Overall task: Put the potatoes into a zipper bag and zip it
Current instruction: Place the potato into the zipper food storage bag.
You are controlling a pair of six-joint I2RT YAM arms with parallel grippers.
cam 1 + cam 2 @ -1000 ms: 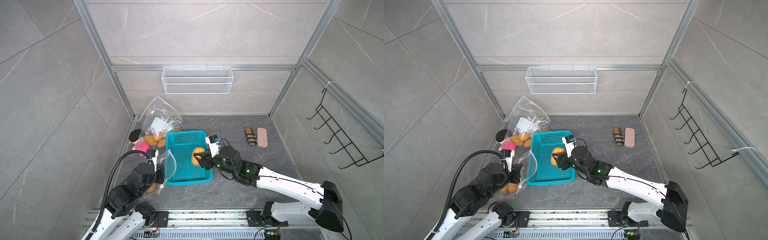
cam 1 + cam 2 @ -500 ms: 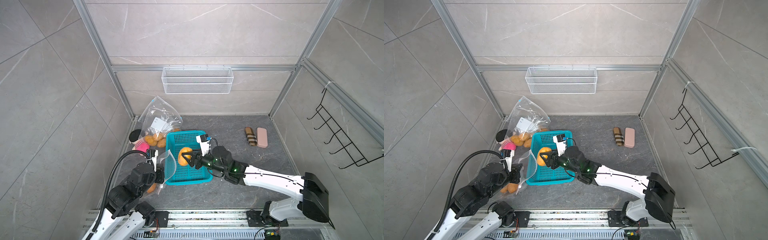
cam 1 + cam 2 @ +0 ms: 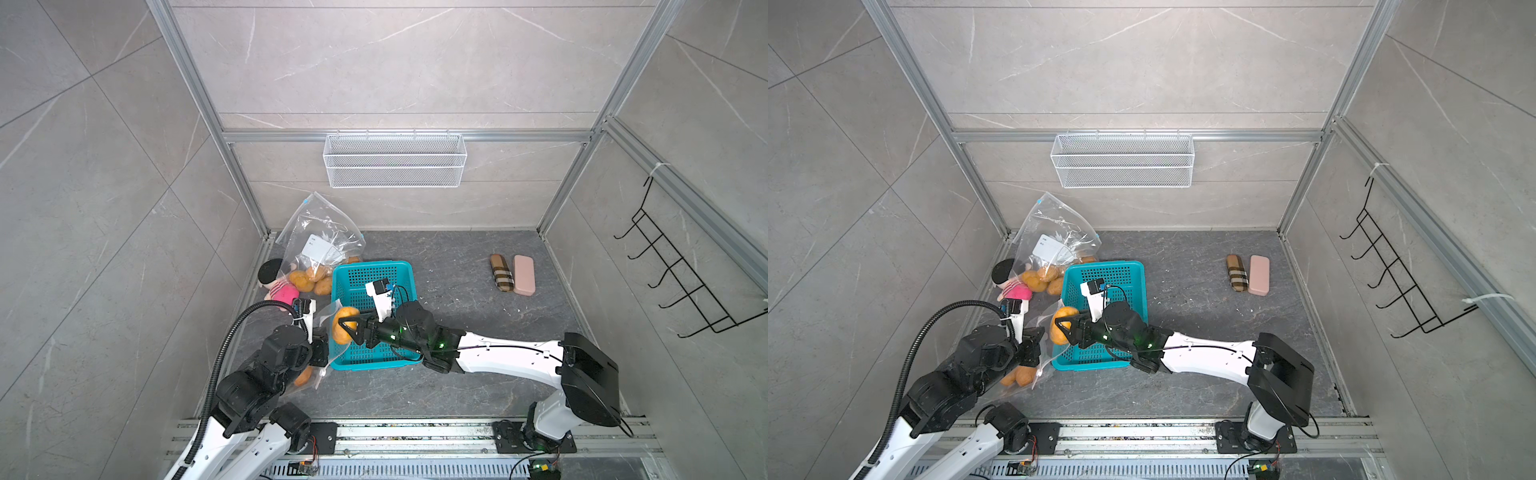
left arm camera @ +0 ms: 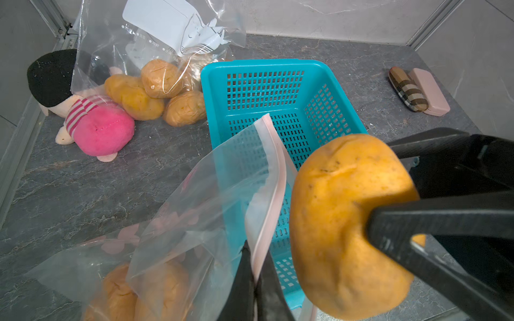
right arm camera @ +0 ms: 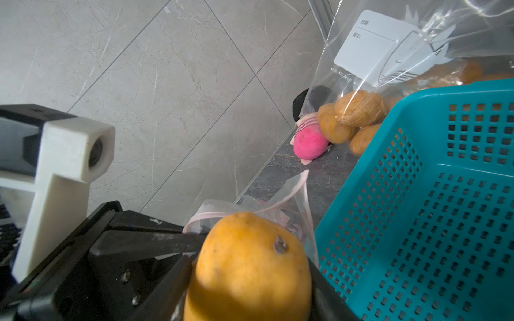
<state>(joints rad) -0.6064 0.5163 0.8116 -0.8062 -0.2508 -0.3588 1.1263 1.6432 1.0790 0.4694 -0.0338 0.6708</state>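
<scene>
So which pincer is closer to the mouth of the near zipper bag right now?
Left. The left pincer is shut on the zipper bag at its pink seal strip, touching it. The right pincer holds a potato just beside the mouth, not yet inside.

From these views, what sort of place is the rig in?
Probably a robot test cell dressed as a tiled utility corner, not a real home. Tile-look wall panels sit in aluminium framing, robot arms mount on a base rail, and a wire basket and hook rack hang on the walls.
</scene>
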